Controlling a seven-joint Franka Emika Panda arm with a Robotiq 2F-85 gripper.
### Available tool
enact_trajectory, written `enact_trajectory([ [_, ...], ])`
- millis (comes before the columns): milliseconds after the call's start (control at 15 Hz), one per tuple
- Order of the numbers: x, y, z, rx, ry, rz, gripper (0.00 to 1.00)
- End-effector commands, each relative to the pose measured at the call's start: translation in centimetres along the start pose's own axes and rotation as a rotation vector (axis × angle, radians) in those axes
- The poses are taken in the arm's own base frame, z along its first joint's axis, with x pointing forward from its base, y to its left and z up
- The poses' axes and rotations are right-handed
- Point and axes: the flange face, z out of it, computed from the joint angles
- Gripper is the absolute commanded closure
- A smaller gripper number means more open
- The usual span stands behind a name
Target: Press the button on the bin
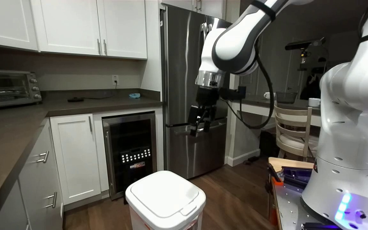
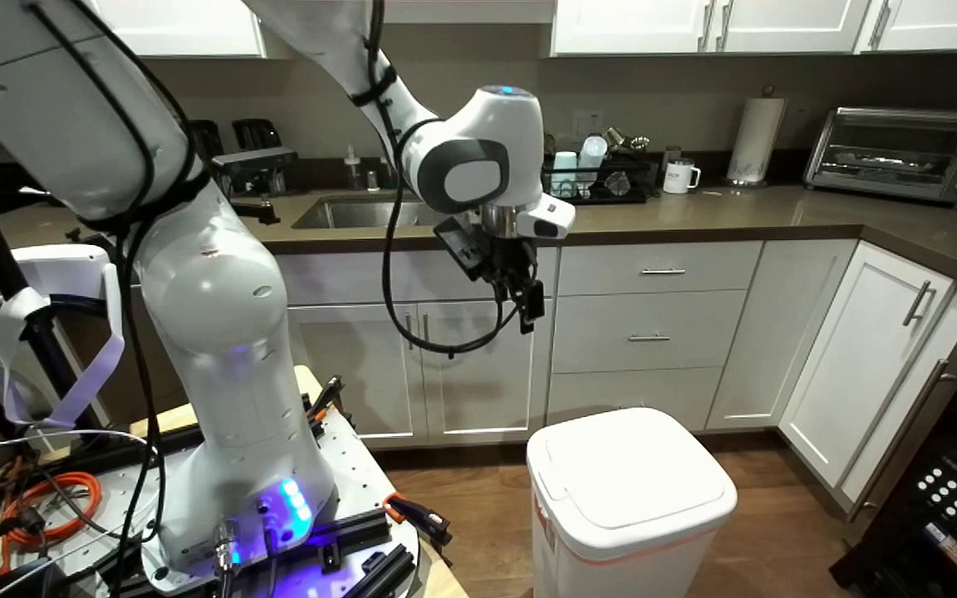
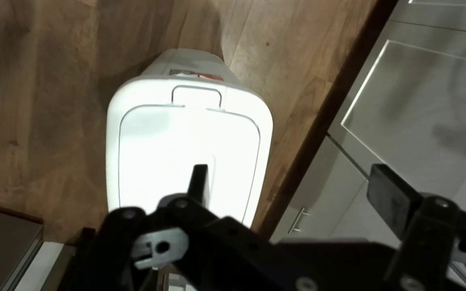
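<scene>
The white bin stands on the wooden floor with its flat lid closed, in both exterior views (image 1: 163, 193) (image 2: 628, 477) and the wrist view (image 3: 148, 161). Its button, a small rounded tab at one lid edge, shows in an exterior view (image 1: 188, 209) and at the top middle of the lid in the wrist view (image 3: 196, 97). My gripper (image 1: 200, 128) is high above the bin, touching nothing. It also shows in an exterior view (image 2: 530, 311). In the wrist view its fingers (image 3: 293, 192) are wide apart with nothing between them; one finger overlaps the lid in the picture.
White lower cabinets (image 2: 645, 332) and a dark countertop (image 2: 711, 218) run behind the bin. A glass-door cooler (image 1: 131, 153) and a steel fridge (image 1: 187, 95) stand nearby. The robot's metal base table (image 1: 291, 201) has tools on it. A chair (image 1: 294, 131) is further back.
</scene>
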Motion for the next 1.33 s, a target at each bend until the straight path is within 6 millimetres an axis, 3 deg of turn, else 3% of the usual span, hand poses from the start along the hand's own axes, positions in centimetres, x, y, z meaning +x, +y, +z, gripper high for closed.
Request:
enact_trajectory([
  [0, 1.5, -0.3, 6.7, -0.053, -0.084, -0.047, 0.00],
  [467, 4.4, -0.4, 18.8, -0.129, -0.085, -0.150, 0.00],
  [733, 6.4, 1.2, 26.2, -0.149, -0.124, -0.129, 0.00],
  [933, 7.7, 3.0, 30.1, -0.192, -0.139, -0.034, 0.00],
  [1000, 8.0, 3.5, 31.1, -0.197, -0.145, -0.014, 0.11],
  [1067, 8.3, 4.0, 31.8, -0.208, -0.151, 0.013, 0.13],
  [1200, 8.8, 4.8, 32.9, -0.225, -0.153, 0.053, 0.37],
  [1267, 8.9, 5.0, 33.4, -0.231, -0.152, 0.068, 0.39],
])
